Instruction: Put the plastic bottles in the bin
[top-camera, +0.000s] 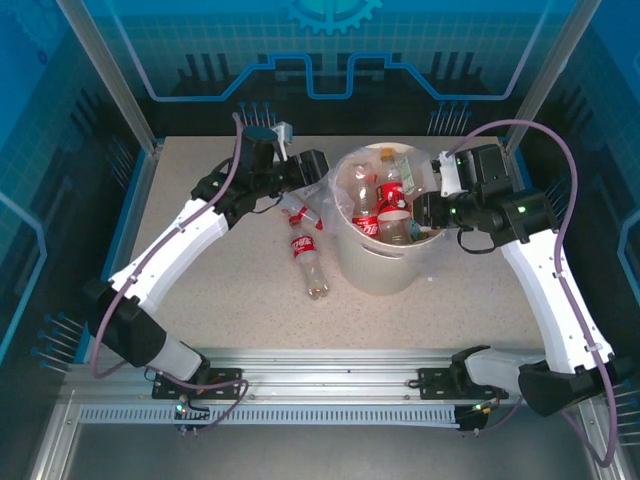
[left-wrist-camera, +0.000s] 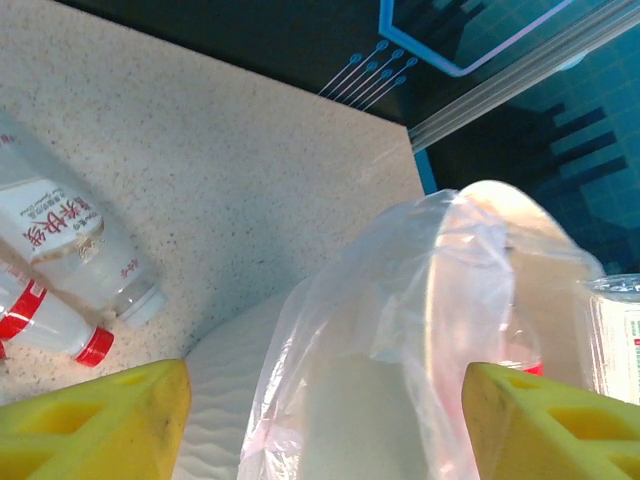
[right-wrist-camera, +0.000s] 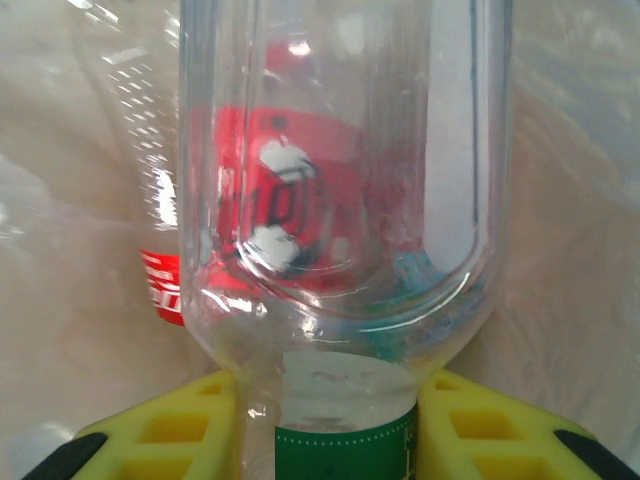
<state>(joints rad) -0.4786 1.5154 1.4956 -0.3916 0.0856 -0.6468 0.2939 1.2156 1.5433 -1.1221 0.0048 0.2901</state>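
Bin (top-camera: 372, 268) stands mid-tabletop (top-camera: 470, 300), clear liner (left-wrist-camera: 400, 300) draped over its rim. Several red-labelled bottles (top-camera: 372, 222) are piled inside.

Left fingers (top-camera: 318, 180) sit at the bin's left rim, spread wide and holding nothing. In the left wrist view the rim and liner lie between the 2 yellow tips.

Right fingers (top-camera: 422, 213) sit over the bin's right rim. They are closed on a clear green-label bottle (right-wrist-camera: 340, 200), gripped at the label band, with red labels showing through it.

A red-labelled bottle (top-camera: 310, 262) lies on the tabletop left of the bin. Left wrist view: a white-labelled bottle (left-wrist-camera: 70, 240) and a red-capped bottle (left-wrist-camera: 50, 325) lie side by side, apart from the bin.
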